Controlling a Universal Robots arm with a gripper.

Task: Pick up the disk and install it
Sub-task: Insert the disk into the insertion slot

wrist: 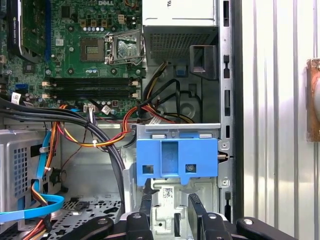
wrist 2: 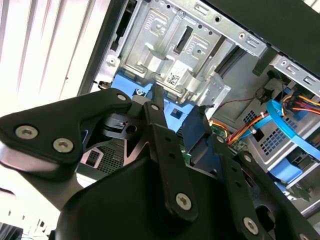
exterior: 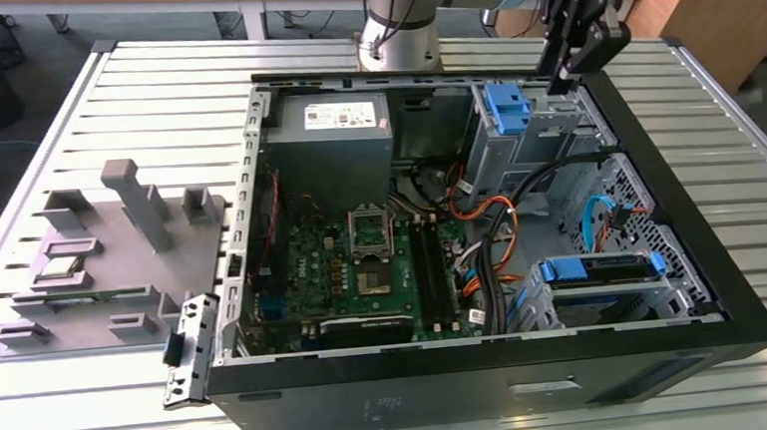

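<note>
My fingers (wrist: 145, 202) stand apart and empty, just above the blue-latched corner drive cage of the open case (exterior: 500, 378); the disk, in its blue bracket, sits in the other cage, at the near side. The case rests on a ribbed metal surface (exterior: 148, 79), with a grey parts tray (exterior: 95, 283) at the exterior view's left and wooden furniture (exterior: 730, 4) beyond.

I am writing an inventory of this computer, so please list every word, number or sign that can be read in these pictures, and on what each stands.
On the power supply, the white sticker: print too small to read.
On the metal drive cage, the code sticker: a square pattern, no legible words.
On the motherboard: DELL, and other white markings too small to read.
Little else can be quoted with confidence.
</note>
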